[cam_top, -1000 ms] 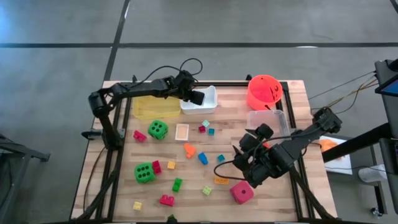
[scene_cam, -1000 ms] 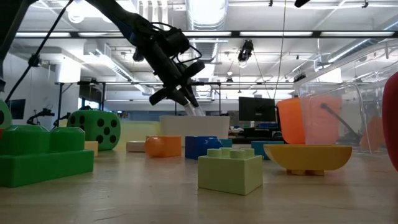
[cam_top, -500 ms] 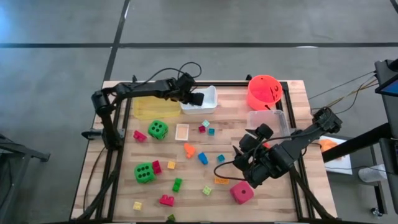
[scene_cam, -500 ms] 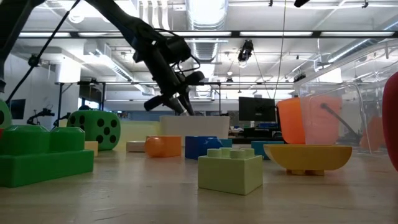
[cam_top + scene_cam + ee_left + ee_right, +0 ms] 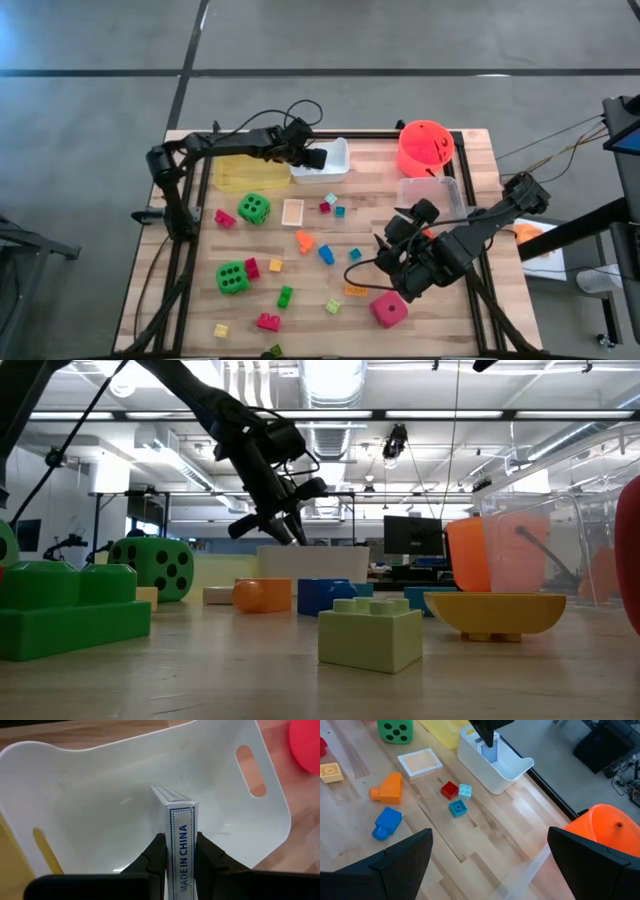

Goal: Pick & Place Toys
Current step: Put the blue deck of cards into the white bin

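Observation:
My left gripper (image 5: pixel 312 157) is over the white tray (image 5: pixel 335 170) at the table's far side, shut on a small white-and-blue card box (image 5: pixel 180 825). It also shows in the low view (image 5: pixel 280 530) and the right wrist view (image 5: pixel 487 732). My right gripper (image 5: pixel 390 255) hangs open and empty above the table's right half. On the table lie two green dice (image 5: pixel 254 208) (image 5: pixel 233 277), a pink-red die (image 5: pixel 389 309), a flat square card (image 5: pixel 293 212) and many small coloured bricks (image 5: pixel 326 254). My left gripper pinches the card box's two broad faces (image 5: pixel 172 857) between its two fingers (image 5: pixel 156 854), at the box's near end. The fingers slant down from the table's left and lie along the box. The box stands on edge inside the tray; whether it touches the tray's floor I cannot tell.
A yellow tray (image 5: pixel 250 172) sits left of the white one. A clear tray (image 5: pixel 430 195) and a round orange-red bucket (image 5: pixel 425 146) stand at the far right. Bricks lie close under my right gripper (image 5: pixel 489 837), with red and teal ones (image 5: pixel 455 797) ahead of it.
My left gripper has gone down a little over the white tray and tipped, keeping the card box in its fingers.

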Robot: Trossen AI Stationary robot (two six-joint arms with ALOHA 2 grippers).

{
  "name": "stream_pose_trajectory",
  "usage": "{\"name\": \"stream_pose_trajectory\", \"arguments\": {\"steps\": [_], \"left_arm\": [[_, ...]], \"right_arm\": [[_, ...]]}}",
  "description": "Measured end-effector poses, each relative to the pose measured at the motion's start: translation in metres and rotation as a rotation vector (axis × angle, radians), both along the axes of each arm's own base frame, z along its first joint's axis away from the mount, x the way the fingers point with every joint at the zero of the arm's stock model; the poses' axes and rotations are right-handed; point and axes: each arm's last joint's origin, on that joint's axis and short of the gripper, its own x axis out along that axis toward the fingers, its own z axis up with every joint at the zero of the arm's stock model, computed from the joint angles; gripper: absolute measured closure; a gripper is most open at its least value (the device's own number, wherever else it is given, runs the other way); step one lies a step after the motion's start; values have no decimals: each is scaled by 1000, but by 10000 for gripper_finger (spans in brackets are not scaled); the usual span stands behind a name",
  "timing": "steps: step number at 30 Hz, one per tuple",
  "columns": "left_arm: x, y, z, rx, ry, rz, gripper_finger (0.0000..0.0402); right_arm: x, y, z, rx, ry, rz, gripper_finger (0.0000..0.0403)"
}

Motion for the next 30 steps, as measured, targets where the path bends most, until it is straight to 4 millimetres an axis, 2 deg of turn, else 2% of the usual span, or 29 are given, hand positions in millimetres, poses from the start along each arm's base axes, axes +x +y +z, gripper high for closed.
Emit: {"name": "stream_pose_trajectory", "arguments": {"steps": [4, 9, 13, 30], "left_arm": [[-2, 0, -2, -11, -1, 25, 344], [-5, -1, -10, -24, 45, 32, 281], [-5, -1, -9, -21, 45, 25, 256], [-5, 2, -8, -17, 32, 22, 245]], "right_arm": [[0, 0, 0, 3, -3, -2, 14], [0, 0, 0, 3, -3, -2, 14], [0, 0, 0, 3, -3, -2, 14], [0, 0, 0, 6, -2, -2, 14]]}}
